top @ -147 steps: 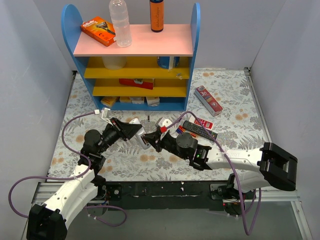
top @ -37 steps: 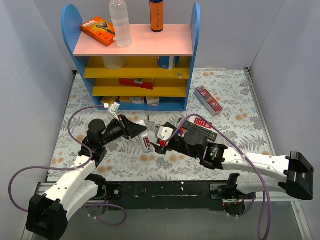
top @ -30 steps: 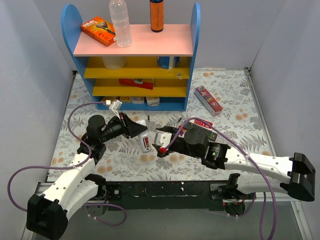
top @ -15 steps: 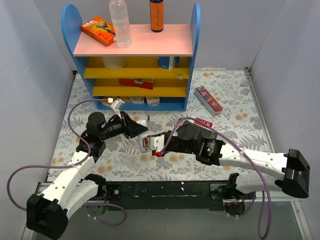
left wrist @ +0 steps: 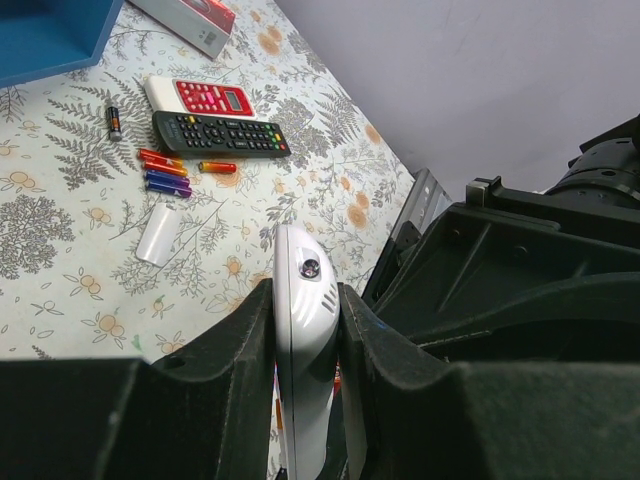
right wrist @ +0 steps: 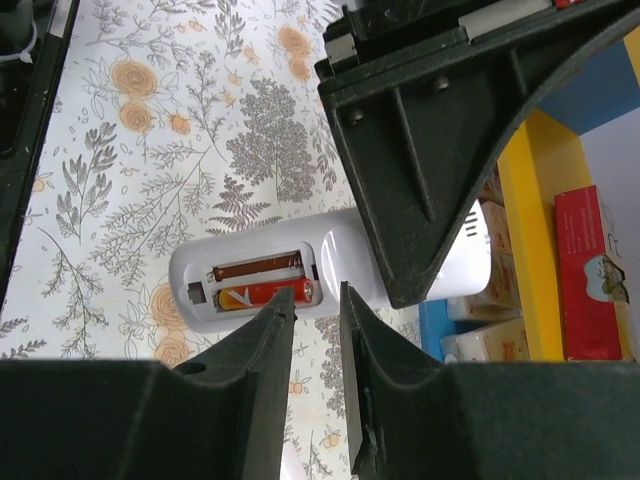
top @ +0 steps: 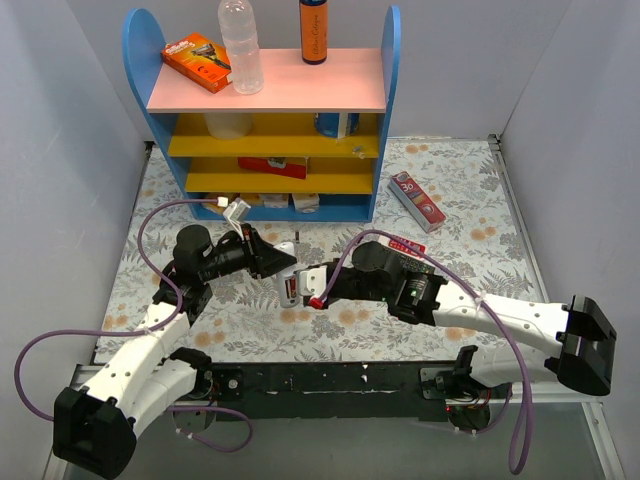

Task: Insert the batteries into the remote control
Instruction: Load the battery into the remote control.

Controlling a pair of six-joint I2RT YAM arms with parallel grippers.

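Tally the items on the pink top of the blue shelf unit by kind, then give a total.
Bottles: 2, a clear bottle and an orange bottle
Boxes: 1, an orange box
Total: 3

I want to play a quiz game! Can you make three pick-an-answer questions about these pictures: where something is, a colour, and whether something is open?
1. Where is the clear bottle? A on top of the shelf; B on the table; C in an end effector.
2. What colour is the battery inside the white remote? A green; B red-orange; C yellow.
3. Its battery compartment is: A covered; B open; C taped.
Answers: A, it stands on the pink board; B, seen from the right wrist; B, the battery lies bare.
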